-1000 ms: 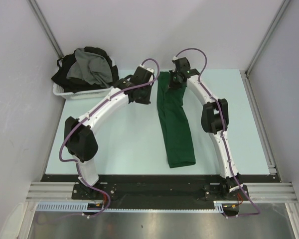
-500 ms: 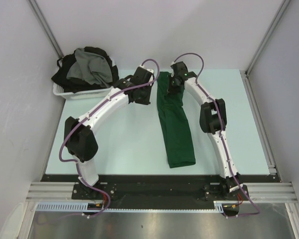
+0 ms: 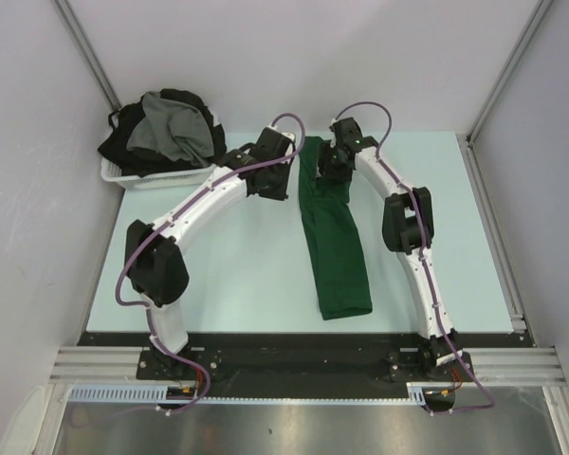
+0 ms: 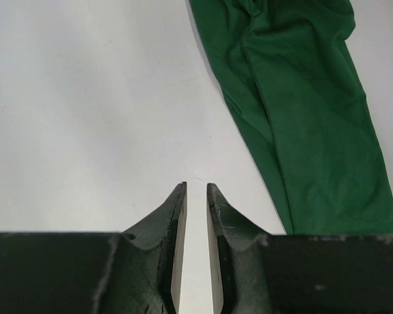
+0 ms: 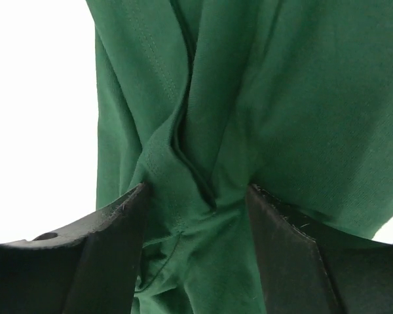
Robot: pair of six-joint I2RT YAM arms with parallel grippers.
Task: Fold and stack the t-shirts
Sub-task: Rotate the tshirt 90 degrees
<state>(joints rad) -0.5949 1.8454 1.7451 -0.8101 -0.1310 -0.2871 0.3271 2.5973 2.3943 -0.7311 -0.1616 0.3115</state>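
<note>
Table (image 3: 218,275) | dark green t-shirt (image 3: 334,237), long narrow strip | right gripper (image 3: 328,165) at its far end | left gripper (image 3: 269,183) just beside | white basket (image 3: 161,177), far-left corner: grey t-shirt (image 3: 175,131), black t-shirts (image 3: 121,144)

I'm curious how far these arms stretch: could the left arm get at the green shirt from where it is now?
Probably yes. The left gripper hangs over the table right beside the green t-shirt, with nothing lying between them.

White plastic basket (image 3: 156,177) sits way back in the far left corner of the pale mint tabletop (image 3: 237,265). Plain grey walls (image 3: 294,57) all round, aluminium rail (image 3: 313,363) along the near edge, brushed metal sheet (image 3: 294,431) below that.
</note>
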